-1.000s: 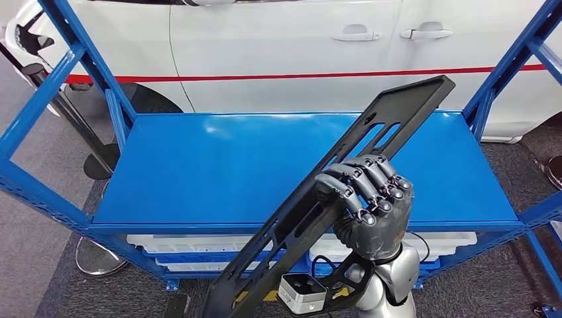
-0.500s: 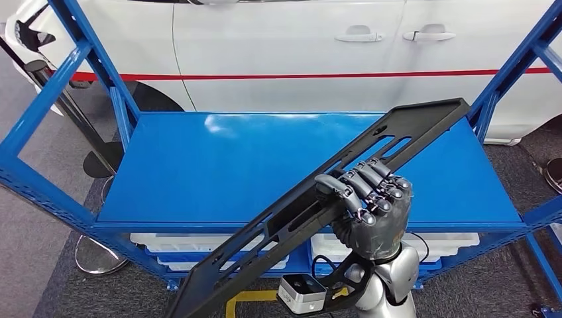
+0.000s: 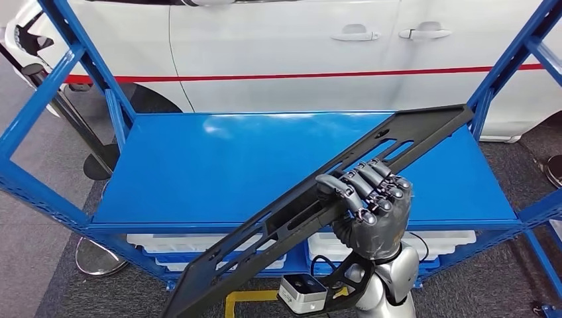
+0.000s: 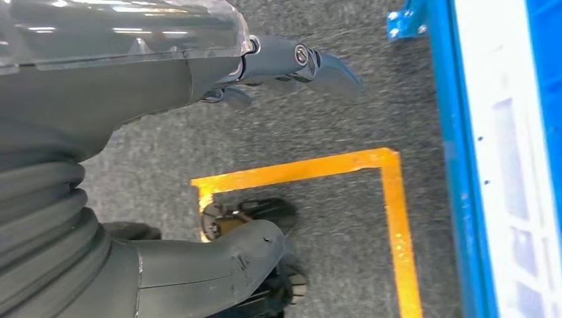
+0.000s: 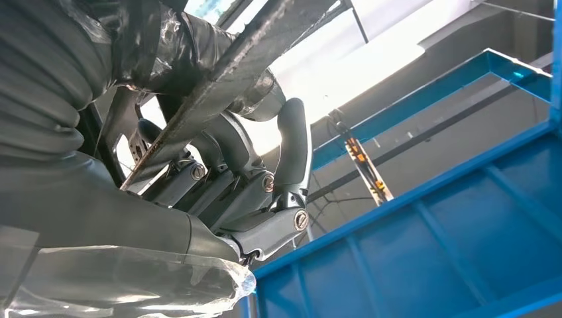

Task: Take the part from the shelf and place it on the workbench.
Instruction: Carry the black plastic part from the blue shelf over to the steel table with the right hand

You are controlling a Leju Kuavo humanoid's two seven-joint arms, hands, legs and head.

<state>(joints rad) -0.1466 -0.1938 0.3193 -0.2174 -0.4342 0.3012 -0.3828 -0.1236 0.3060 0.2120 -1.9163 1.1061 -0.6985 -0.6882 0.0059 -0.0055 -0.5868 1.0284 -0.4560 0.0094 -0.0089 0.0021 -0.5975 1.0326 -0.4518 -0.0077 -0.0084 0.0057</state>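
My right hand [image 3: 371,205] is wrapped around the part [image 3: 318,205], a long, flat black panel with slots cut in it. My fingers [image 3: 361,185] curl over one long edge, about at the middle of its length. The part hangs in the air, tilted. Its far end is up over the back right of the blue shelf [image 3: 199,165]. Its near end dips down past the front edge, toward the floor.

I think the part is stiff, because it stays straight from end to end with no sag. It looks like hard plastic, so maybe light for how long it is. But it sticks out a long way on both sides of my hand, so it could swing or twist if I turn fast. The smooth edge might slip, too. Holding near the middle, by the slots, seems the best spot to me.

My left hand [image 4: 291,66] hangs down over the floor, holding nothing, fingers loose.
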